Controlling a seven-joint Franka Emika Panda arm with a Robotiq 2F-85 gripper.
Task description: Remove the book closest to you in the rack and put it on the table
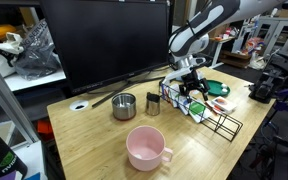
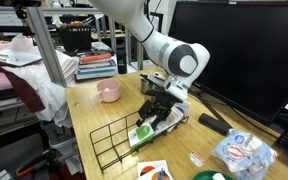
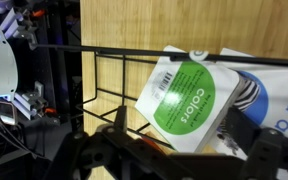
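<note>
On the big wooden table [image 1: 94, 130] we see many things. The biggest is the black screen [image 1: 104, 40] that stands at the far side. The white robot arm [image 1: 209, 25] comes in from the far right and bends down to the table.

Under the arm is the long black wire rack [image 1: 224, 125]. In an exterior view it stands on the right part of the table. The book [image 2: 142, 133] is in the rack, near the middle, right under the arm. It is white with a big green circle on its cover [image 3: 184, 100]. It leans to one side and does not stand up straight. In the wrist view, a thin rack wire runs across in front of its top part.

The gripper [image 2: 156, 115] hangs right over the book. In the wrist view its two dark fingers [image 3: 119, 128] are apart, with one on each side of the book. That part is blurry, but the fingers are open and do not squeeze the book.

A pink mug [image 1: 144, 147] stands near the front edge. Left of the rack stand a shiny pot [image 1: 124, 105] and a small metal cup [image 1: 153, 103]. A green plate [image 1: 216, 87] lies just behind the rack.
</note>
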